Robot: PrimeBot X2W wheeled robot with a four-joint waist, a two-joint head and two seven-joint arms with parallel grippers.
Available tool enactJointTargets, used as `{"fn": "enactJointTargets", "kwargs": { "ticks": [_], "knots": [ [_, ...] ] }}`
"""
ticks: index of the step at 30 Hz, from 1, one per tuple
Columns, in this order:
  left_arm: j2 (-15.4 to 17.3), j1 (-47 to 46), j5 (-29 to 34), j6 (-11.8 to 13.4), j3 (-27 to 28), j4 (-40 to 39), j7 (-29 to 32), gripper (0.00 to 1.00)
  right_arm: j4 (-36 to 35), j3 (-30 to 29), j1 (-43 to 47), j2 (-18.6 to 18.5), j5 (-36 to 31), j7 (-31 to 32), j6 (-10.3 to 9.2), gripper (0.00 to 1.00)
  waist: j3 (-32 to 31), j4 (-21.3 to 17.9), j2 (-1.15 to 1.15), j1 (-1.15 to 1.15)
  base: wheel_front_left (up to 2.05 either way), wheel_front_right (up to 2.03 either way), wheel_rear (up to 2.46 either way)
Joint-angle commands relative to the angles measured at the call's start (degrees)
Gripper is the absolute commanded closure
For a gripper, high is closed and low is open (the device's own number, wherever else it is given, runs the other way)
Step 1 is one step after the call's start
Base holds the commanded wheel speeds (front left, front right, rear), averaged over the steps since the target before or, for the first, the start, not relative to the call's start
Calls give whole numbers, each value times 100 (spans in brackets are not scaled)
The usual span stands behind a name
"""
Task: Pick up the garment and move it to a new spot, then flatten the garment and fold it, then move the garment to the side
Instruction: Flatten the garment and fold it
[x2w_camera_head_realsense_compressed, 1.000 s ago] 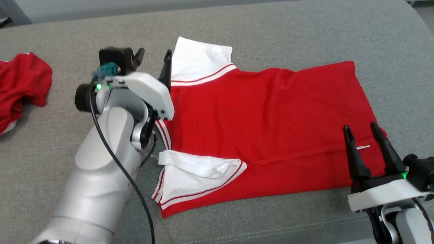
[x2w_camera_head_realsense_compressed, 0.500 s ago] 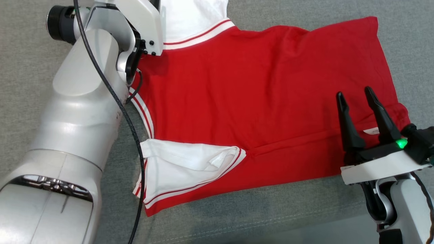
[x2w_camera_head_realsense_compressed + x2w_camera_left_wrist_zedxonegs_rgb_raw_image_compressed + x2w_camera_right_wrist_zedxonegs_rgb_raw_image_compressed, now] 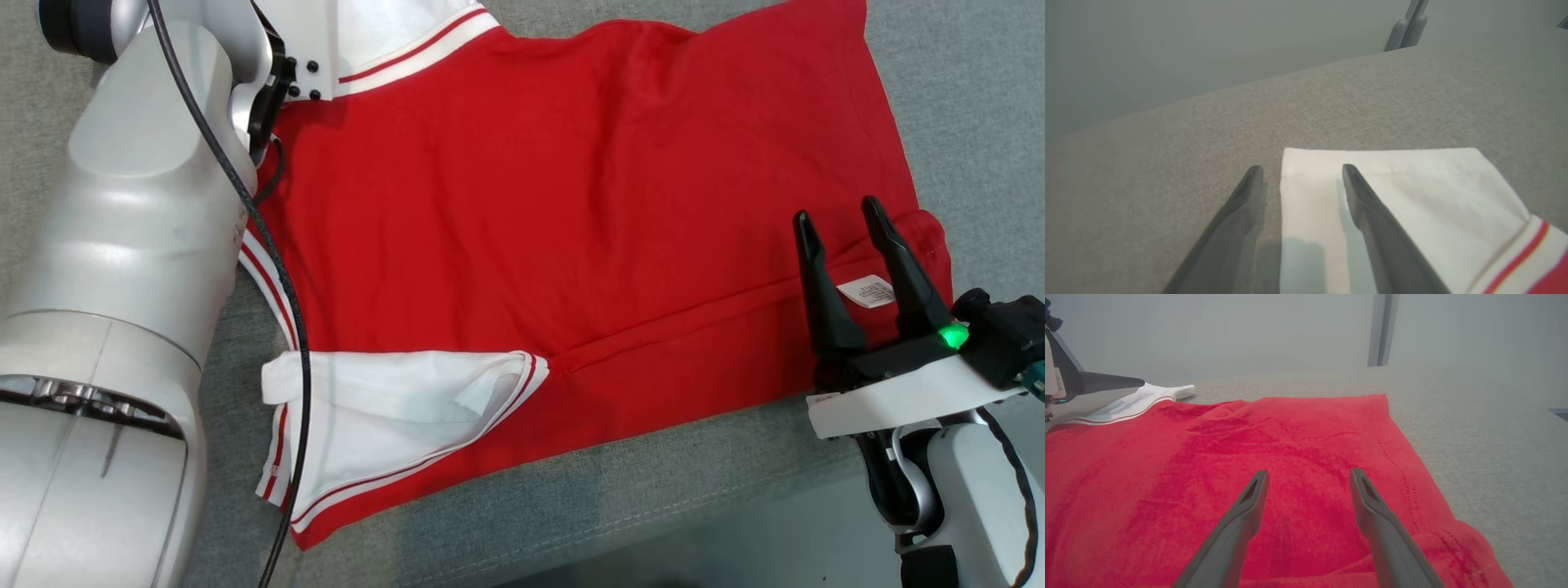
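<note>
Now you have the shirt lying spread on the grey cushion, its neck end toward nine o'clock in the head view and its hem toward three. The body is red. The near sleeve, white with red stripes, sits rumpled at seven o'clock, and a crease runs from it toward the hem.

Your left gripper is released, with the jaws spread wide and nothing between them. In the left wrist view, one finger lies over bare cushion at seven o'clock. The other lies over the far sleeve at five o'clock, near that sleeve's edge. You cannot tell from the pictures whether either finger touches down. In the head view the left arm fills the nine-to-eleven side, with a black cable trailing down it.

Your right gripper is also released and grasps nothing. It is at four o'clock in the head view, over the shirt's near hem corner, and a small white label shows between its fingers. In the right wrist view its fingers point across the red cloth toward twelve.
</note>
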Motion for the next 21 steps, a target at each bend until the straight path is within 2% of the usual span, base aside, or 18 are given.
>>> {"fn": "enactJointTargets", "kwargs": {
  "ticks": [1, 7, 8, 10, 11, 13, 21],
  "knots": [
    [168, -282, 85, 9, 24, -77, -45, 0, -101, 124, 13, -35, 40, -77, -17, 0, 52, -49, 0, 0, 0, 0, 0],
    [271, -447, 123, 92, -49, 54, -34, 0, -104, 159, -29, -20, 50, -77, -17, 0, 143, -154, 0, 0, 0, 0, 0],
    [281, -466, 120, 103, -55, 69, -18, 11, -104, 162, -34, -18, 49, -77, -17, 0, 158, -167, 0, 0, 0, 0, 0],
    [292, -492, 99, 101, -57, 96, 35, 55, -105, 163, -39, -7, 46, -77, -17, 0, 182, -185, 0, 0, 0, 0, 0],
    [291, -502, 86, 79, -60, 106, 54, 68, -104, 160, -42, -3, 43, -77, -17, 0, 191, -190, 0, 0, 0, 0, 0],
    [282, -508, 74, 27, -82, 121, 60, 100, -97, 152, -47, 5, 35, -77, -17, 0, 201, -197, 0, 0, 0, 0, 0],
    [229, -560, -36, -183, -95, 151, 43, 100, -76, 83, -137, 14, 26, -77, -17, 0, 195, -157, 0, 0, 0, 0, 0]
  ]
}}
